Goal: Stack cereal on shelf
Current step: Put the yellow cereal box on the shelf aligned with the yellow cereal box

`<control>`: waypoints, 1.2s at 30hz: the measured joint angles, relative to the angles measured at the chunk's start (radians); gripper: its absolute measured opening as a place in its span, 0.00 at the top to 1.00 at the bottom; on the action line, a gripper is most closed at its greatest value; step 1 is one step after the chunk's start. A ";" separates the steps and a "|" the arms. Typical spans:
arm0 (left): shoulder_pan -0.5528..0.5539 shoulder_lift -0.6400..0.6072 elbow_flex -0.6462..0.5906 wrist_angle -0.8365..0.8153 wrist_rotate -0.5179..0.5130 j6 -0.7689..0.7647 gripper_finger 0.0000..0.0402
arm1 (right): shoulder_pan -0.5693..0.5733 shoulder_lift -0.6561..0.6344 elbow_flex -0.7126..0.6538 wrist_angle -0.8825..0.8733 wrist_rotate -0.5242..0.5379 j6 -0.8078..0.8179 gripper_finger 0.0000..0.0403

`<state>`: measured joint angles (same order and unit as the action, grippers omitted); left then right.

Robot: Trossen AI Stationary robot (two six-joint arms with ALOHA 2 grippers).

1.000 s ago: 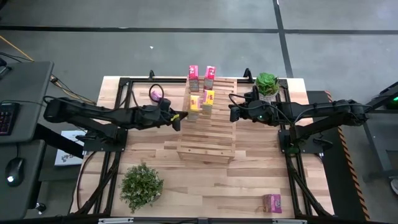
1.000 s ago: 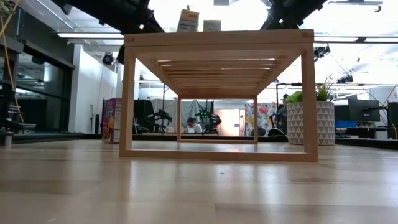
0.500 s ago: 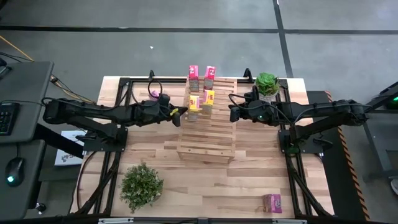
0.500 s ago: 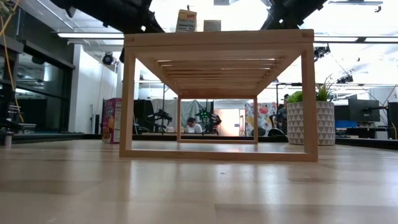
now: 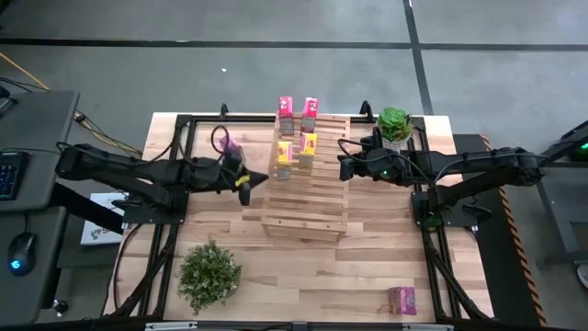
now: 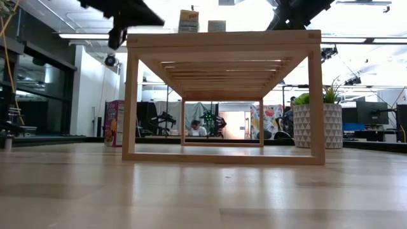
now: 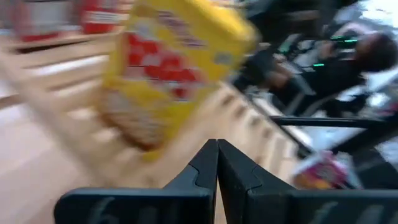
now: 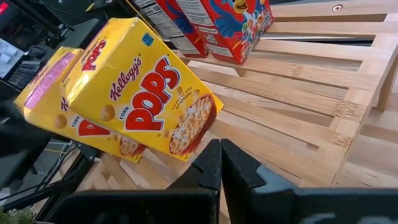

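The light-wood shelf point(image 5: 304, 188) stands mid-table. Two red and pink cereal boxes point(image 5: 287, 108) point(image 5: 310, 110) stand on its far top tier. Two yellow boxes point(image 5: 288, 154) point(image 5: 308, 145) stand one tier nearer and also show in the right wrist view point(image 8: 146, 93). One pink box point(image 5: 228, 142) stands on the table left of the shelf, another point(image 5: 401, 300) at the near right. My left gripper point(image 5: 246, 181) is shut and empty, left of the shelf; a yellow box point(image 7: 168, 68) is ahead of it. My right gripper point(image 5: 344, 168) is shut and empty at the shelf's right side.
A bushy green plant point(image 5: 209, 274) stands at the near left. A potted plant point(image 5: 395, 124) stands at the far right, close behind my right arm. Black frame rails point(image 5: 175, 156) run along both sides of the table. Bare planks point(image 5: 303, 276) lie in front of the shelf.
My left gripper has drawn back from the left yellow box toward the table's left edge and a little toward the near edge, staying shut. The left yellow box has turned and shifted slightly; the other boxes on the shelf stand as before. My right arm has kept still.
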<state>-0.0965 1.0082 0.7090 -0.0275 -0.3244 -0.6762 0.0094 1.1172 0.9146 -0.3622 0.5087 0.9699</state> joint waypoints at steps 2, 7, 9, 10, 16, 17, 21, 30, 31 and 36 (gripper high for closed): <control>-0.037 0.036 0.000 0.069 0.000 0.002 1.00 | 0.000 0.000 0.000 0.000 0.004 -0.001 1.00; -0.094 0.159 -0.001 0.251 -0.001 0.026 1.00 | 0.000 0.000 0.000 -0.004 0.015 -0.001 1.00; -0.097 0.202 -0.001 0.294 -0.016 0.026 1.00 | 0.000 0.000 0.000 -0.004 0.016 -0.001 1.00; -0.096 0.214 -0.001 0.296 -0.037 0.025 1.00 | 0.000 0.000 0.000 -0.004 0.016 0.001 1.00; -0.077 0.240 -0.001 0.312 -0.104 0.089 1.00 | 0.000 0.000 0.000 -0.004 0.011 0.002 1.00; -0.069 0.239 -0.001 0.313 -0.103 0.100 1.00 | 0.000 0.000 0.000 -0.004 0.011 0.002 1.00; -0.027 0.239 -0.001 0.317 -0.091 0.138 1.00 | 0.000 0.000 0.000 -0.004 0.011 0.001 1.00; 0.073 0.239 -0.001 0.317 0.007 0.182 1.00 | 0.000 0.000 0.000 -0.004 0.012 0.002 1.00; 0.082 0.239 -0.001 0.318 0.018 0.183 1.00 | 0.000 0.000 0.000 -0.004 0.012 0.002 1.00; 0.119 0.239 -0.001 0.319 0.065 0.210 1.00 | 0.000 0.000 0.000 -0.004 0.012 0.002 1.00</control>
<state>0.0230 1.2472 0.7082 0.2910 -0.2590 -0.4666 0.0097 1.1168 0.9146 -0.3660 0.5205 0.9718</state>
